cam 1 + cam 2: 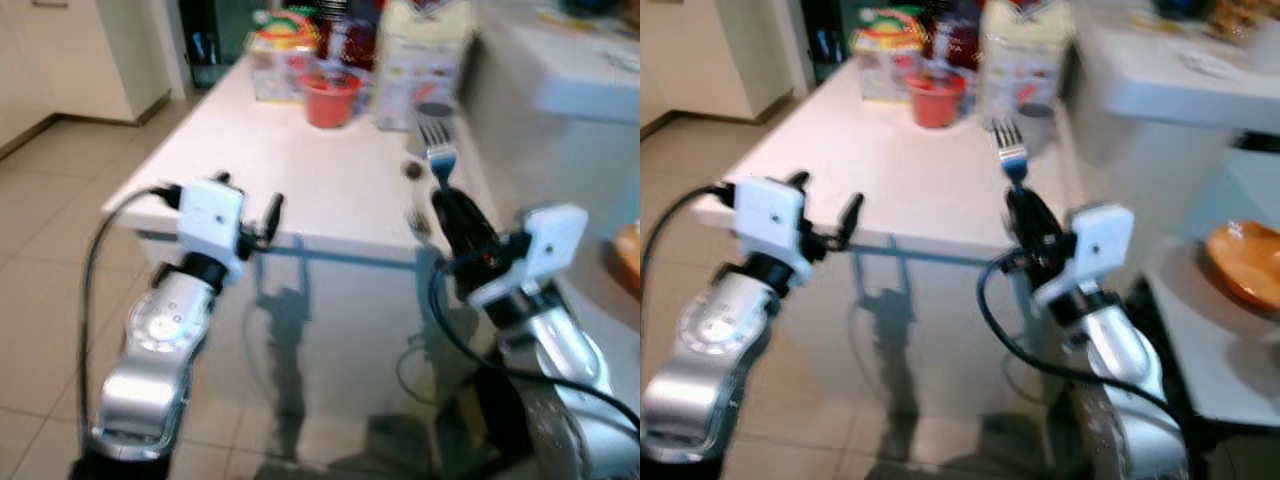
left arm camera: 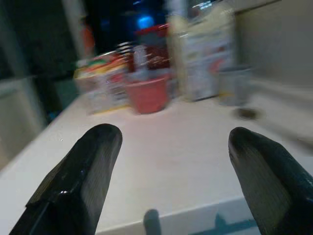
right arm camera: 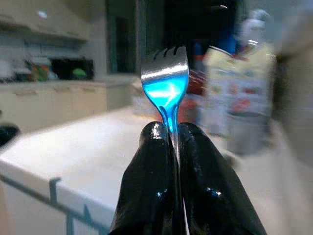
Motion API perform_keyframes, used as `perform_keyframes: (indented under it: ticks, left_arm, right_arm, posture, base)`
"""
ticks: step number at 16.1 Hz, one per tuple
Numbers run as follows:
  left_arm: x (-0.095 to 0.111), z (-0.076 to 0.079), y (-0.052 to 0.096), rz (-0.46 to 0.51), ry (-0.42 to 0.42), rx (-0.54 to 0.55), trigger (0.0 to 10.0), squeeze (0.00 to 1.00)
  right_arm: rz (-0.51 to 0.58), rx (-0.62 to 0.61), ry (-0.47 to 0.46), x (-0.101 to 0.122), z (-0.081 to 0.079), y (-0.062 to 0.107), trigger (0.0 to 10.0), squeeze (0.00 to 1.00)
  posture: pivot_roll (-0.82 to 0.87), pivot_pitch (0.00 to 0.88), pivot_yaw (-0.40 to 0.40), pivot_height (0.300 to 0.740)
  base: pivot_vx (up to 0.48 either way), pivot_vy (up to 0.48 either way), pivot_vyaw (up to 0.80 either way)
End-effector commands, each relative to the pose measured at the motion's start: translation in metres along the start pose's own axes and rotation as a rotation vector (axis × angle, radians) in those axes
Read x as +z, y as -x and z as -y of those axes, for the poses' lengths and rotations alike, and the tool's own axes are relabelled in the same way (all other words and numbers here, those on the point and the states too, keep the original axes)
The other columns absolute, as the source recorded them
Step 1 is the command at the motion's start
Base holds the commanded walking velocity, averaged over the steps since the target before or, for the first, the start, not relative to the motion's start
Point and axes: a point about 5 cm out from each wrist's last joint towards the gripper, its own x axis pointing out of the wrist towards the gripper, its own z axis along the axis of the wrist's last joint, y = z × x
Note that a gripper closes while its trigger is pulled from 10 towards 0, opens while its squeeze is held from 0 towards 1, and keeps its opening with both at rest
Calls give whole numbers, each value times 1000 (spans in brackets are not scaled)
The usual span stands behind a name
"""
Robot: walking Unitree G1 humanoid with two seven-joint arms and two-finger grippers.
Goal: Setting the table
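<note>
The right gripper (image 3: 168, 134) is pinching a metal fork (image 3: 165, 81) by its neck, its two black fingers (image 3: 146, 176) pressed together around the handle. The fork is standing upright with its tines pointing up and away from the robot, and the metal is catching a blue reflection. This gripper is hovering at the near right corner of a white table (image 1: 300, 190), just at the table's edge.

The left gripper (image 2: 173, 147) is holding nothing, its two black fingers (image 2: 80, 181) spread wide apart. It is hovering at the near left part of the same table edge, well apart from the right gripper, and is pointing across the tabletop.

At the far end of the table a red cup (image 1: 329, 97) is standing upright. Just to its left a colourful packet (image 1: 280, 55) is sitting, and to its right a tall white carton (image 1: 420, 65) is standing, with a dark red container behind them. A small dark spot (image 1: 411, 170) is lying on the tabletop near the right edge, between the carton and the fork.

Further right, on a lower surface, an orange dish (image 1: 1245, 262) is resting. Pale floor tiles (image 1: 50, 200) are stretching out to the left of the table
</note>
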Motion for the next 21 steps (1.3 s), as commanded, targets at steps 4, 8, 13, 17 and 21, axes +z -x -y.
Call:
perform_keyframes:
  ticks: [4,8,13,17,21]
  left_arm:
    - [6,-1,-2,30,-22,2,10000,0]
    - [6,2,-3,34,-33,-7,10000,0]
    - [11,-1,-12,62,-46,18,10000,0]
    - [10,-3,-16,61,-50,28,10000,0]
    - [10,-10,-19,69,-66,60,10000,0]
  right_arm:
    - [54,-10,25,7,3,-3,10000,0]
    - [61,-27,22,6,1,-3,10000,0]
    - [82,-125,33,9,12,-4,10000,0]
    - [121,-215,19,17,22,-10,10000,0]
    - [116,-286,7,20,30,-17,10000,0]
  posture:
    - [4,0,-10,740]
    - [4,0,-10,740]
    - [5,0,-6,740]
    - [-1,0,2,740]
    - [1,0,-6,740]
  base:
    - [0,-369,0]
    - [0,-364,0]
    - [0,-362,0]
    - [0,-358,0]
    - [0,-357,0]
